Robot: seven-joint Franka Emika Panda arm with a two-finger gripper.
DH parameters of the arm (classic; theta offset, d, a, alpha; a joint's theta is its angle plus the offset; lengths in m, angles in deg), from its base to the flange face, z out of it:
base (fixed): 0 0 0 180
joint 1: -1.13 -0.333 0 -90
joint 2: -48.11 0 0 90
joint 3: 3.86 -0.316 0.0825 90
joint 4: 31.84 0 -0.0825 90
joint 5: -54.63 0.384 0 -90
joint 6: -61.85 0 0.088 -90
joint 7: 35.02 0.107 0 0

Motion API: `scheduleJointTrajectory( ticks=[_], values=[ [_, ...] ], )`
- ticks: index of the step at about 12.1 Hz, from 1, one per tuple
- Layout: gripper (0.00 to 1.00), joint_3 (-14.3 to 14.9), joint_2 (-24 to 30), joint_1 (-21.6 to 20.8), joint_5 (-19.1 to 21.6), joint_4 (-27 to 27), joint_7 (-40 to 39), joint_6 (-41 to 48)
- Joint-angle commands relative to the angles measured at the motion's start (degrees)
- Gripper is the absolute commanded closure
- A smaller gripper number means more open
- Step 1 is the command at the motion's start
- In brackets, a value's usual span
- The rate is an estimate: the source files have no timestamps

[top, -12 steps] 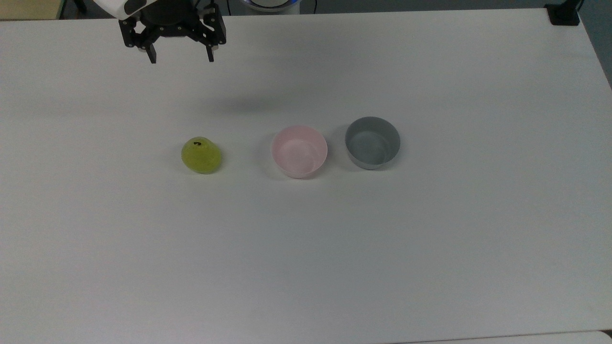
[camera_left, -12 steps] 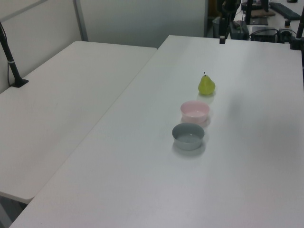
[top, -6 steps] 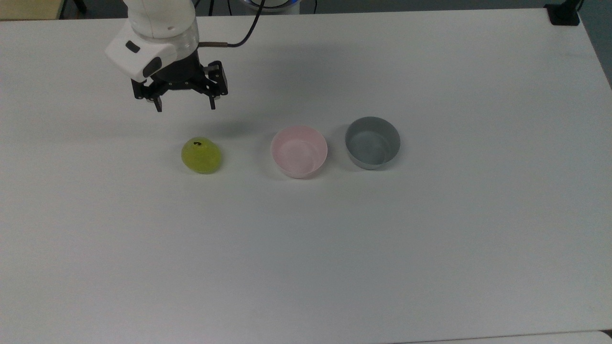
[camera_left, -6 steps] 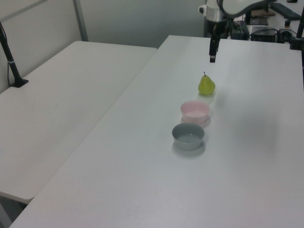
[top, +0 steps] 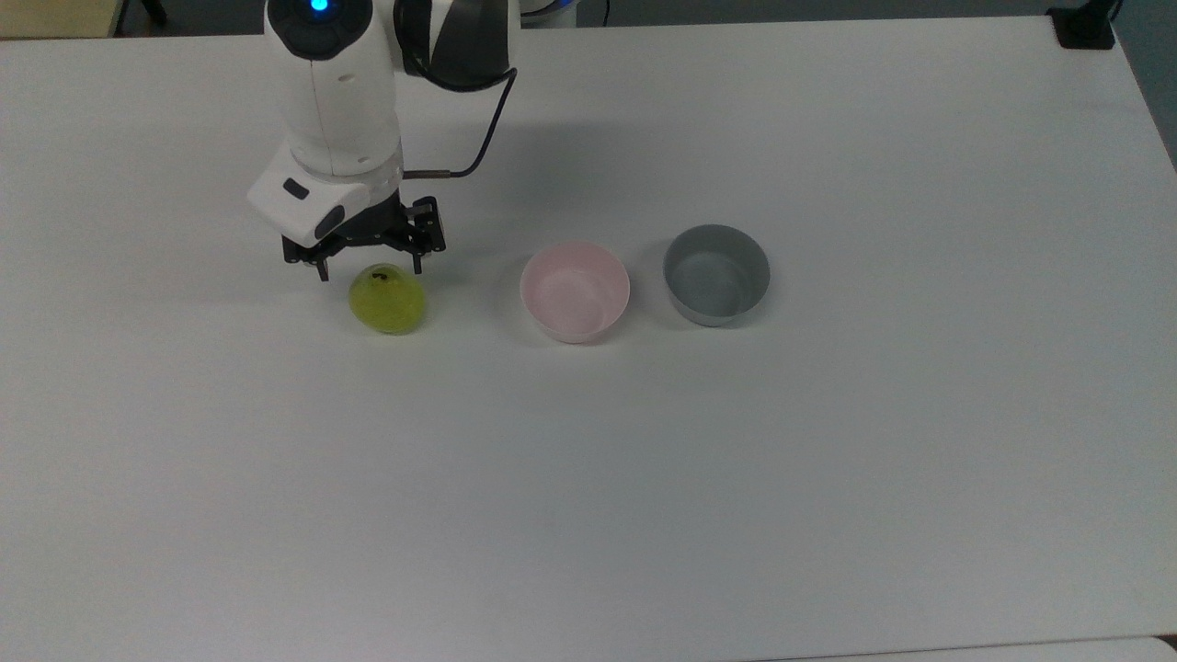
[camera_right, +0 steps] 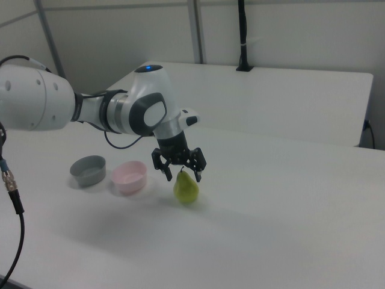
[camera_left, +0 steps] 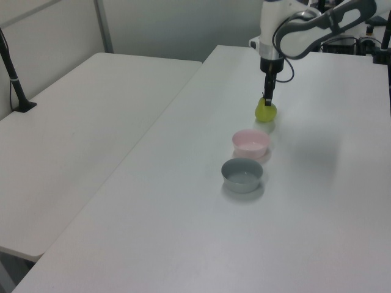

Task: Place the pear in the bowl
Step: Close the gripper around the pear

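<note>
The yellow-green pear [top: 387, 299] stands upright on the white table [top: 828, 478], stem up, to the top view's left of the pale pink bowl [top: 575, 291], which is empty. My gripper [top: 370, 271] is open and hangs just over the pear's top. In the right view its fingers flank the stem, the gripper [camera_right: 183, 176] sitting right above the pear [camera_right: 186, 189], with the bowl [camera_right: 129, 176] a short way to the right view's left. The left view shows the gripper [camera_left: 267, 101] pointing straight down onto the pear [camera_left: 266, 112], beyond the bowl [camera_left: 250, 142].
A grey straight-walled bowl [top: 716, 274] stands close beside the pink one, on the side away from the pear. A second white table [camera_left: 79, 134] adjoins on the left view's left, with a black clamped post [camera_left: 12, 67]. A black mount [top: 1085, 28] sits at the table's far corner.
The arm has come forward and down from the table's far edge, bringing the open gripper right over the pear. Pear and both bowls have not moved.
</note>
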Motion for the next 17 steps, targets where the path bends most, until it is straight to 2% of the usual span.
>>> scheduleJointTrajectory(
  ticks=[1, 9, 10, 11, 12, 15, 17],
  values=[
    [0.00, 0.2, -1.0, -0.4, -0.9, 1.4, -0.1, -3.1],
    [0.00, 0.2, -3.7, -0.8, -1.0, 2.3, 0.0, -6.5],
    [0.08, 0.2, -3.7, -0.8, -1.0, 2.4, -0.1, -6.7],
    [0.27, 0.2, -3.6, -0.8, -1.0, 2.5, -0.1, -6.6],
    [0.40, 0.2, -3.4, -0.8, -1.0, 2.5, -0.1, -6.1],
    [0.43, 0.2, -2.9, -0.8, -1.0, 2.5, 0.0, -5.7],
    [0.43, 0.2, -1.4, -0.9, -1.0, 1.6, 0.0, -1.6]
  ],
)
